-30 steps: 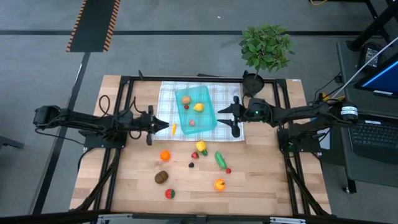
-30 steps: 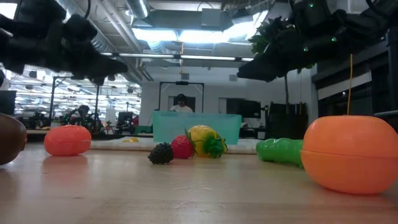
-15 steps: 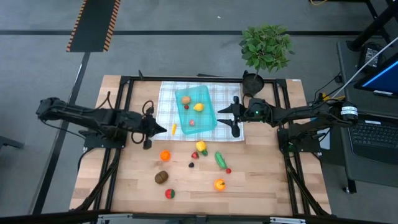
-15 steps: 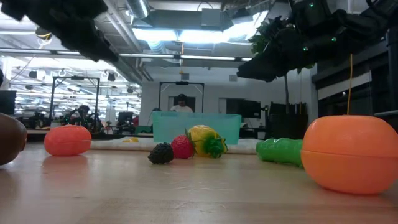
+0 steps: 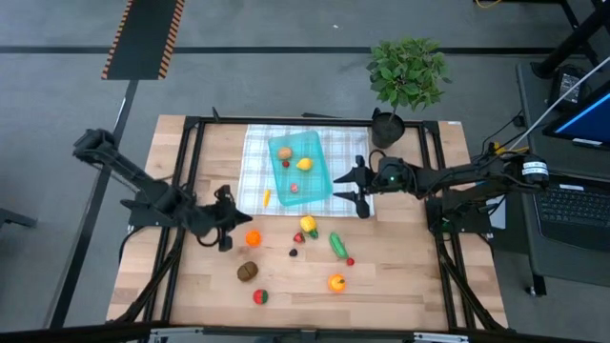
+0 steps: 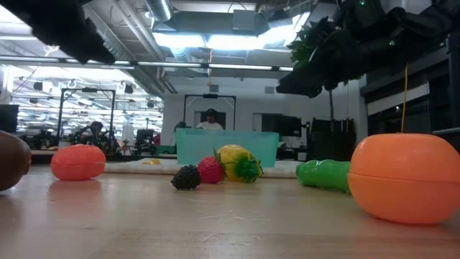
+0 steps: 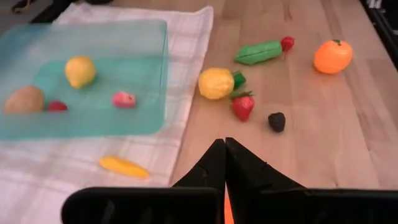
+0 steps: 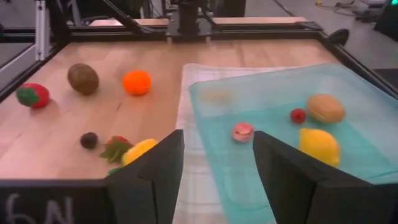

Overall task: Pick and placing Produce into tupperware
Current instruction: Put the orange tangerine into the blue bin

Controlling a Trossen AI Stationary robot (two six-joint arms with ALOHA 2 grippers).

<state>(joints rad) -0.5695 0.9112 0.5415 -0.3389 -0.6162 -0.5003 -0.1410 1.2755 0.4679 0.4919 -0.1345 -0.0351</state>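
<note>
a: where's the produce?
b: lemon [image 5: 304, 164] and potato [image 5: 284, 151] lie in the tupperware [image 5: 318, 143]; an orange [image 5: 253, 238] sits on the tabletop [image 5: 400, 286].
a: pincers?
b: left pincer [image 5: 235, 221] is closed, empty, beside that orange. right pincer [image 5: 356, 189] hangs open by the tupperware's edge.

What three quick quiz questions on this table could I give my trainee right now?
1. True or false: the blue container rests on the checked cloth.
2. How many pieces lie inside the container? A) two B) four C) seven
3. Fill in: the right gripper is ____, while the left gripper near the orange is shut.

Key
1. True.
2. B: the lemon, a brown potato, a small red berry and a pink piece.
3. Open: the right wrist view shows a wide gap between its fingers.
</note>
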